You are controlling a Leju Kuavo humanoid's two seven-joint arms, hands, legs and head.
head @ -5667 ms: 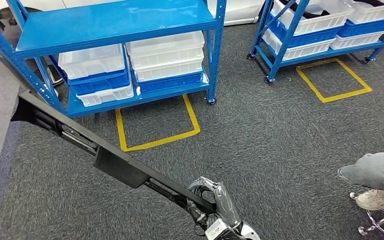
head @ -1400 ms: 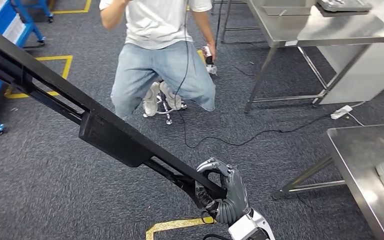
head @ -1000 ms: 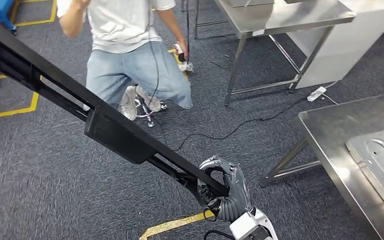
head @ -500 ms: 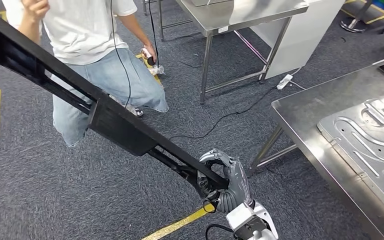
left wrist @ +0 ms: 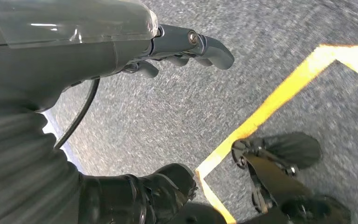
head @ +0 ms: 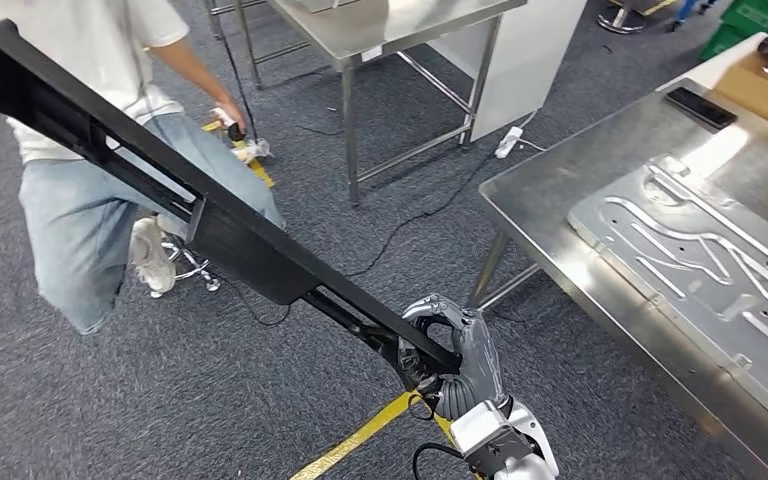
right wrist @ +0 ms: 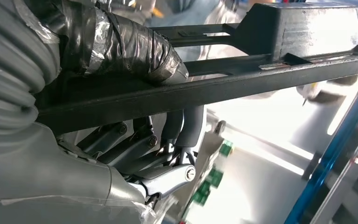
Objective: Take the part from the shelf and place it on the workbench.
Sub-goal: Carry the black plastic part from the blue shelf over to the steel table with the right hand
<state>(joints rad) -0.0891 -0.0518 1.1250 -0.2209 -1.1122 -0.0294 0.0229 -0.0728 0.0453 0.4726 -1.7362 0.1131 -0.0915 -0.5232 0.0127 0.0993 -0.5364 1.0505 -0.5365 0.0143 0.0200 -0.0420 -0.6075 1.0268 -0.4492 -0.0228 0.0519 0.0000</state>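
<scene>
Nearest, low in the head view: right robot hand point(head: 457, 362), grey and dark-fingered, wrapped tight round the near end of one long black part point(head: 230, 243). In the right wrist view, thumb over the top rail and fingers point(right wrist: 135, 144) curled under it, same part point(right wrist: 279, 51) running off past a boxy block. Left robot hand point(left wrist: 177, 44) hanging over the floor, fingers loosely curled with nothing in them, gaps between them showing.

Part: matte black, slender, frame-like, two thin rails with one thick rectangular housing near mid-length, slanting up and away toward the far left, held in the air above the carpet point(head: 210, 400), not touching either table. Carpet dark grey, speckled, coarse, crossed by one yellow tape line point(head: 360, 440) just beside the hand.

To the right, near table point(head: 560, 210): brushed steel, straight edge and one corner turned toward the hand, open floor between. On it one flat pressed metal panel point(head: 700, 270) with raised curved ribs, and farther back one dark flat device point(head: 700, 107).

Farther left, one person point(head: 90, 190) in pale jeans and white shirt, seated on a stool, behind the part's middle. Beyond, a second steel table point(head: 390, 30) on thin legs; one black cable point(head: 410, 225) trailing across the carpet.
</scene>
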